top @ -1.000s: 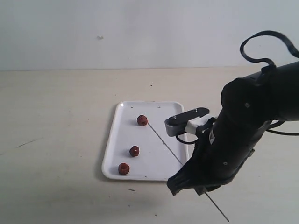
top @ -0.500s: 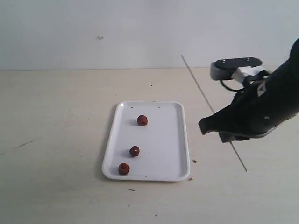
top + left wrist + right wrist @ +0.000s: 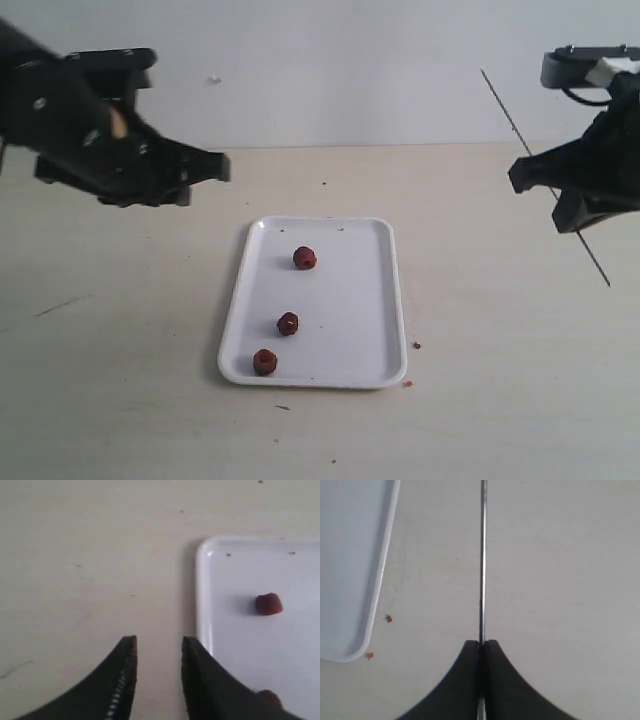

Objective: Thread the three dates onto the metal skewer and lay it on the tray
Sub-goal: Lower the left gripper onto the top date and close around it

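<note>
Three dates (image 3: 288, 323) on tray (image 3: 398, 300), left end effector (image 3: 159, 645) parted near its rim, right end effector (image 3: 480, 645) clamping skewer (image 3: 482, 555) well aside.

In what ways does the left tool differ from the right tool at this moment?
The left tool is open and empty; the right tool is shut on the metal skewer. The left tool hangs close by a corner of the tray; the right tool is farther from it. Both are black.

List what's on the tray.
Three dates, apart from one another, on the tray. The skewer is not there: the right gripper holds it off to the side. Nothing hides the tray's surface.
</note>
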